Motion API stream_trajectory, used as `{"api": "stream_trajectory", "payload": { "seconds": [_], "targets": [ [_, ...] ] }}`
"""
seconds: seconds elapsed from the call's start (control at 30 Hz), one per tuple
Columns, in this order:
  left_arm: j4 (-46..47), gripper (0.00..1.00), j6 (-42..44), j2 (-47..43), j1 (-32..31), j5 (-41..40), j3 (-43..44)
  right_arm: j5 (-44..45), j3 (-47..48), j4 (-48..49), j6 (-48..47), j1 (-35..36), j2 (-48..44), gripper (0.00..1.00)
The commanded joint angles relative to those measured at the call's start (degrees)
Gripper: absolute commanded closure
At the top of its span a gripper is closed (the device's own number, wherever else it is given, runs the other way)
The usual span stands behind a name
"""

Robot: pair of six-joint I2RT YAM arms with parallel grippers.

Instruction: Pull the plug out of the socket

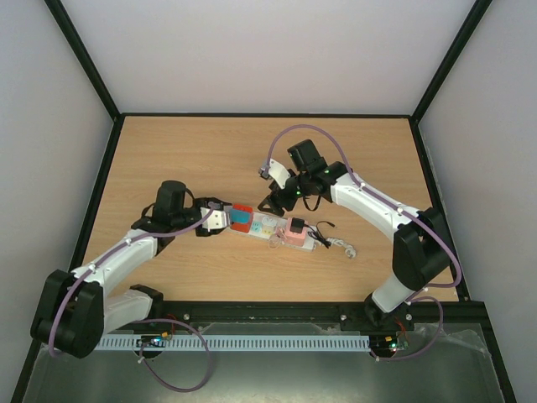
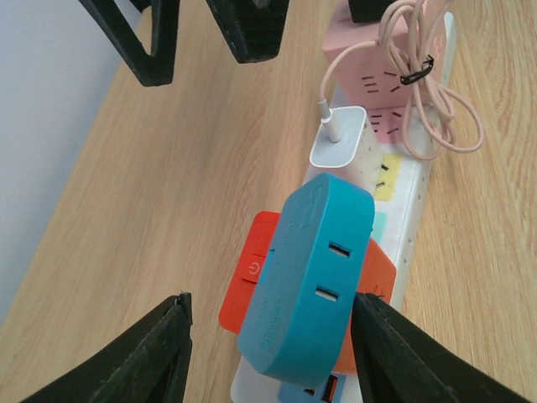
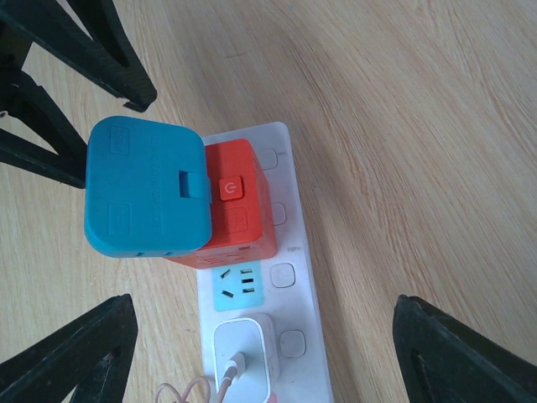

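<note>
Left arm (image 1: 117, 256): white link shells, black joint housings, black cylindrical motor (image 1: 172, 201) near wrist.
Right arm (image 1: 373, 206): same build; white shells, black elbow block, small green lights on forearm.
Purple cable (image 1: 310, 130): one run per arm, slack loop at each base.
Bases (image 1: 382, 302): black, small indicator lights below.
Left gripper (image 2: 270, 302): fingers (image 2: 143, 369) matte black, wedge-shaped, tapering to point.
Right gripper (image 3: 262, 300): fingers (image 3: 75, 353) identical, black, pointed.
White bracket (image 1: 270, 172) at right wrist.
</note>
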Motion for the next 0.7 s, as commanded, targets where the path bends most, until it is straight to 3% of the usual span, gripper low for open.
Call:
{"api": "stream_trajectory", "payload": {
  "seconds": [0.0,0.27,0.67],
  "targets": [
    [-5.4,0.48,1.3,1.3,-0.7,1.8,3.2,1.8,0.1,-1.3,-1.3,-0.2,-2.8,0.19],
    [-7.0,0.6,-2.1,4.7,-1.6,0.6,7.4,3.0,-2.2,-1.3,-2.0,-0.2,-6.3,0.19],
    [-16.9,0.72,-0.7,11.4,-2.8,1.8,15.1,4.2,-6.1,0.1,-1.9,-1.6,-12.1,0.19]
  ]
}}
